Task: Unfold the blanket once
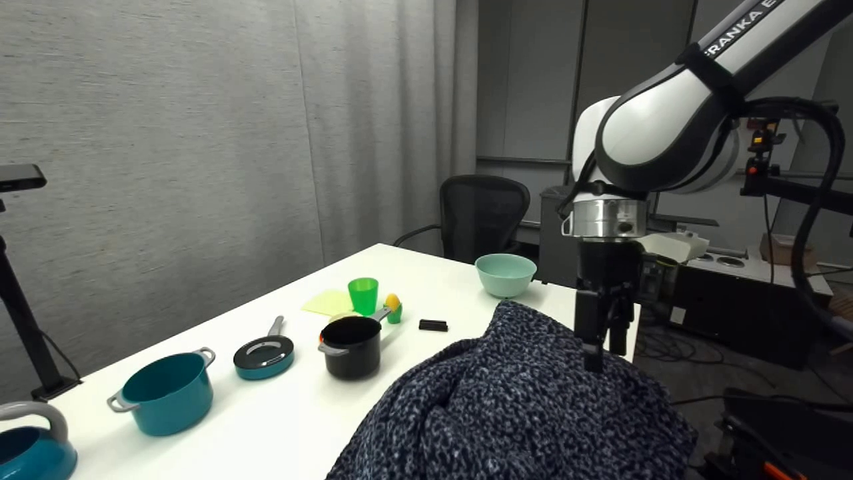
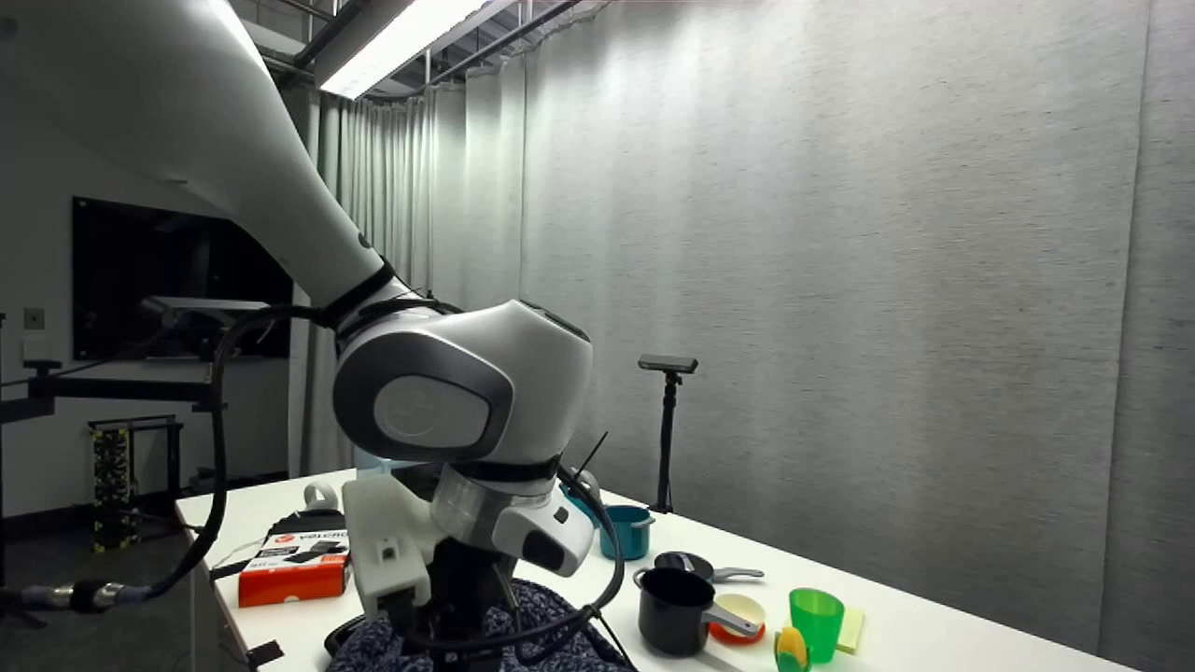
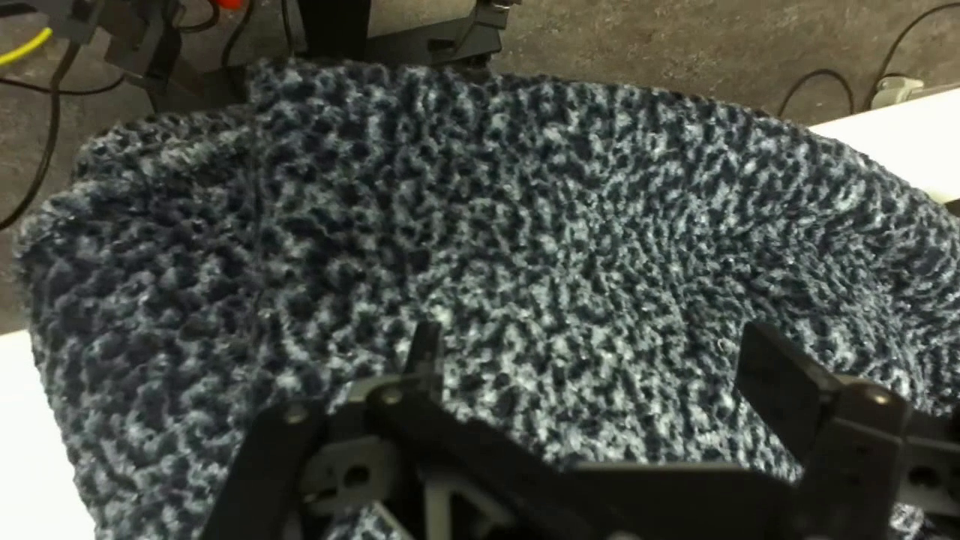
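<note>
Jointed black fingers (image 3: 784, 390) stand wide apart, nothing held, over thick navy light-speckled knit blanket (image 3: 525, 247), bunched on white flat table (image 1: 260, 420) & past its edge; unfold prob not done yet, grip + turn-back left.

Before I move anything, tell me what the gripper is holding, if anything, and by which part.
Nothing is held. The Robotiq gripper stands open over the speckled navy blanket, no fold pinched between its jaws; whether they touch it, I can't tell.

Robotics lab: 1 Franka arm (image 1: 656, 127), camera (image 2: 668, 363) on stand (image 2: 667, 439), cables (image 3: 53, 135) over floor (image 3: 637, 45), grey curtains (image 2: 840, 280).
</note>
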